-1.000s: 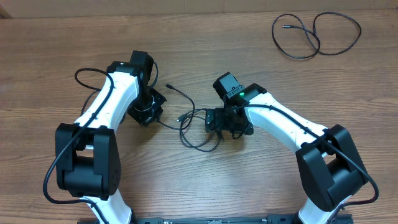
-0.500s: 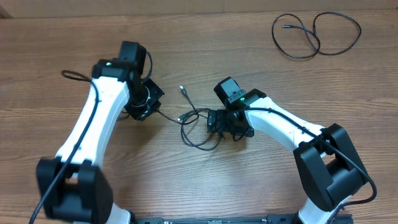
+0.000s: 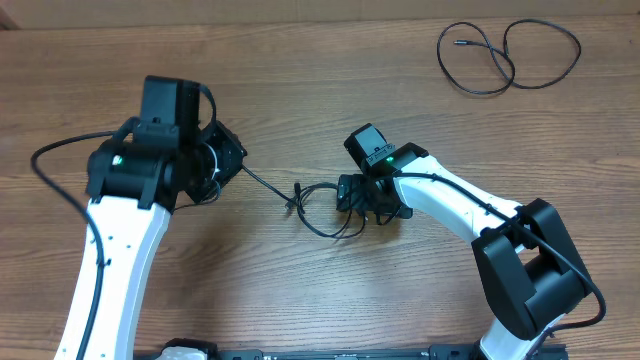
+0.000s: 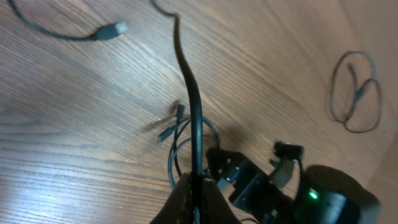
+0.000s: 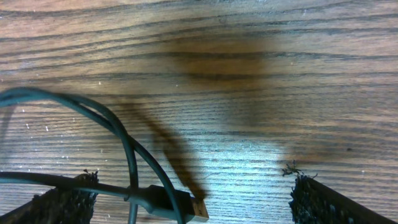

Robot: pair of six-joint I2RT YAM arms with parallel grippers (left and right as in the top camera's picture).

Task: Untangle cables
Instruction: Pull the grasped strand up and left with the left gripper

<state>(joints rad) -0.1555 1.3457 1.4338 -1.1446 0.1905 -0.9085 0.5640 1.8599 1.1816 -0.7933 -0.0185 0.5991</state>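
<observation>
A small tangle of thin black cables (image 3: 322,207) lies at the table's middle. My left gripper (image 3: 228,163) is raised to its left and shut on one cable (image 3: 265,183), which runs taut from the fingers to the tangle. In the left wrist view that cable (image 4: 188,87) rises from between my closed left gripper (image 4: 198,182). My right gripper (image 3: 362,196) stands open, low over the tangle's right side. In its wrist view, cable loops (image 5: 118,134) and a plug end (image 5: 177,206) lie between the pads (image 5: 62,204) of my right gripper (image 5: 193,211). Another cable's silvery plug (image 4: 113,29) lies apart.
A separate looped black cable (image 3: 507,56) lies at the table's far right corner, also seen in the left wrist view as a loose loop (image 4: 354,93). Thick black arm wires (image 3: 60,185) hang beside the left arm.
My left arm has swung left and away from the tangle with the cable in its grip, drawing it straight. The tangle's loops have shrunk. The right gripper has stayed in place.
</observation>
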